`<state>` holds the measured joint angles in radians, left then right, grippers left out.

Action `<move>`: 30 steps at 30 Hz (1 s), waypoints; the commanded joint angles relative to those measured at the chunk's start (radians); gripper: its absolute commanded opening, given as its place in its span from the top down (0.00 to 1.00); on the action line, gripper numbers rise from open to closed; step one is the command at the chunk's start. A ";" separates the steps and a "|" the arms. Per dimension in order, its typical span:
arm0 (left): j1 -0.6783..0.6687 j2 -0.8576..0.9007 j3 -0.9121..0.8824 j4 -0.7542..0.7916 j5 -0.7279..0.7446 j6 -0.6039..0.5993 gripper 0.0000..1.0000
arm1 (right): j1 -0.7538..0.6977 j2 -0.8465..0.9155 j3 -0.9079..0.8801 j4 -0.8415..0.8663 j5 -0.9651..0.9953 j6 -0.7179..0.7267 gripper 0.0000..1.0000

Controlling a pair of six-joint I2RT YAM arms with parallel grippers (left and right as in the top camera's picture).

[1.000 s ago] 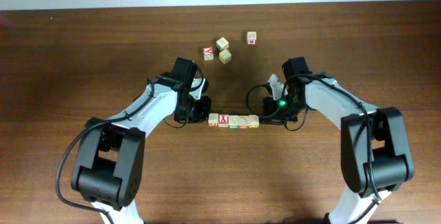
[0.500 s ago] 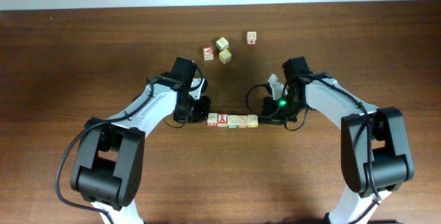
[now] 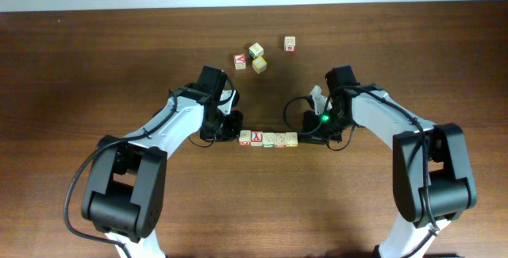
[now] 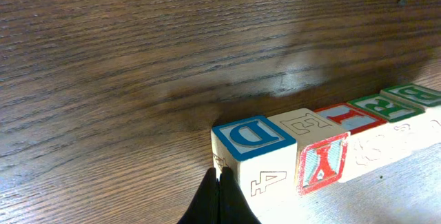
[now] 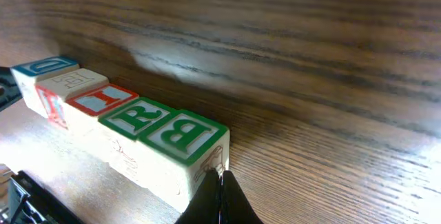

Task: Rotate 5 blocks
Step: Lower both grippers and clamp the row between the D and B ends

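Observation:
Several blocks stand in a tight straight row [image 3: 269,139] at the table's middle. In the left wrist view the row starts with a cube topped by a blue D [image 4: 251,138], then a pale E [image 4: 300,122], a red I [image 4: 349,116] and green letters beyond. My left gripper [image 4: 219,181] is shut, empty, with its tips against the D cube's outer end. In the right wrist view a green B block [image 5: 182,133] ends the row. My right gripper [image 5: 220,182] is shut and empty too, its tips touching that block's end. From overhead the left gripper [image 3: 236,136] and the right gripper [image 3: 302,137] bracket the row.
Several loose cubes lie farther back: a red-marked one [image 3: 240,61], two yellowish ones [image 3: 255,50] [image 3: 259,64], and one apart to the right [image 3: 290,44]. Both arms angle inward from the front corners. Bare wooden tabletop [image 3: 95,67] surrounds everything.

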<state>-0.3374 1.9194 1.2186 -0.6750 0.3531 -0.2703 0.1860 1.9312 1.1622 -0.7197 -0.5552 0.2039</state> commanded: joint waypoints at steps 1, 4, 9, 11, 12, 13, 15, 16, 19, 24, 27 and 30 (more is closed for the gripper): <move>-0.003 -0.001 -0.007 0.003 0.029 -0.006 1.00 | 0.005 0.008 -0.018 0.003 0.010 0.023 0.96; -0.003 -0.001 -0.007 0.003 0.029 -0.006 1.00 | 0.005 0.008 -0.018 0.003 0.010 0.023 0.96; -0.003 -0.001 -0.007 0.003 0.029 -0.006 1.00 | 0.005 0.008 -0.018 0.002 0.009 0.022 0.96; -0.003 -0.001 -0.007 0.003 0.029 -0.006 1.00 | 0.005 0.008 -0.018 0.002 0.003 0.022 0.96; -0.003 -0.001 -0.007 0.003 0.029 -0.006 1.00 | 0.005 0.008 -0.018 0.002 -0.003 0.021 0.96; -0.003 -0.001 -0.007 0.003 0.029 -0.006 1.00 | 0.005 0.008 -0.018 0.003 -0.015 0.010 0.96; -0.003 -0.001 -0.007 0.004 0.029 -0.006 1.00 | 0.006 0.008 -0.018 0.002 -0.017 0.010 0.96; -0.003 -0.001 -0.007 0.005 0.029 -0.006 1.00 | 0.011 0.008 -0.018 0.003 -0.017 0.002 0.96; -0.003 -0.001 -0.007 0.005 0.029 -0.006 1.00 | 0.028 0.008 -0.013 0.003 -0.017 -0.009 0.96; -0.003 -0.001 -0.007 0.005 0.029 -0.006 1.00 | 0.037 0.006 0.000 -0.002 -0.016 -0.013 0.96; -0.003 -0.001 -0.007 0.005 0.029 -0.006 1.00 | 0.037 0.003 0.009 -0.013 -0.016 -0.013 0.96; -0.003 -0.001 -0.007 0.005 0.029 -0.006 1.00 | 0.037 0.003 0.025 -0.029 -0.017 -0.013 0.96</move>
<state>-0.3363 1.9194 1.2186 -0.6724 0.3515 -0.2703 0.2028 1.9312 1.1553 -0.7406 -0.5476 0.2050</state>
